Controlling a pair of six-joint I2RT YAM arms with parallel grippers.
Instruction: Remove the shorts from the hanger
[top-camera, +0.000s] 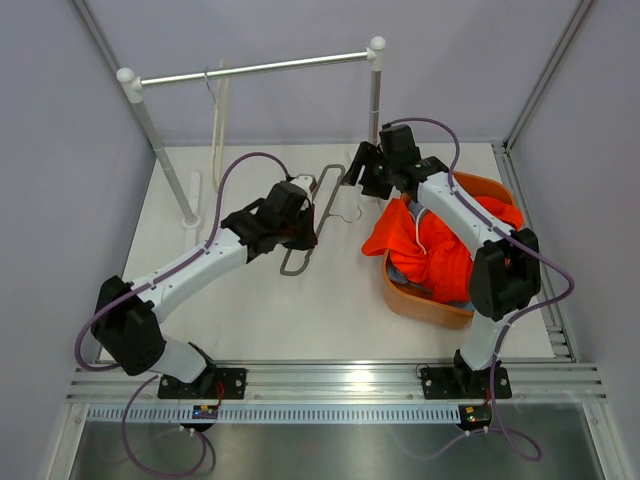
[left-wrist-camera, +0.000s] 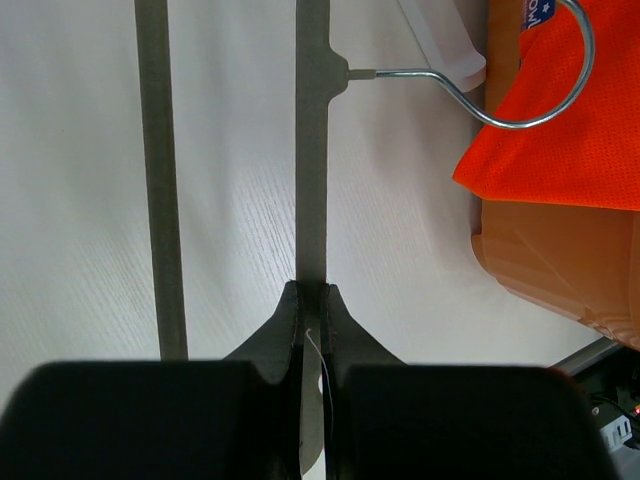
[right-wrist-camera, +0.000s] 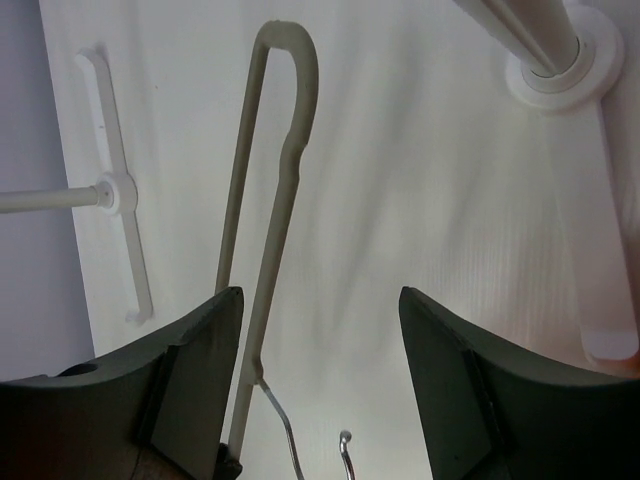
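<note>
Left hand (left-wrist-camera: 310, 292) is clamped on the bare hanger (left-wrist-camera: 311, 150) mid-frame. Right hand (right-wrist-camera: 320, 295) gapes wide, empty. Orange shorts (top-camera: 440, 250) spill over the basket (top-camera: 430, 308) at right, beside the wire hook (left-wrist-camera: 400, 72). Shifting the hanger could snag them.

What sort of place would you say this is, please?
Likely a robotics lab test cell, not a home: plain grey enclosure walls, a small white garment rack, and an aluminium mounting rail.

Top camera, high at near edge, looks down over whole table (top-camera: 330, 310). Both wrist cameras close, facing tabletop. All three views share grey hanger (top-camera: 327, 208) mid-table.
</note>
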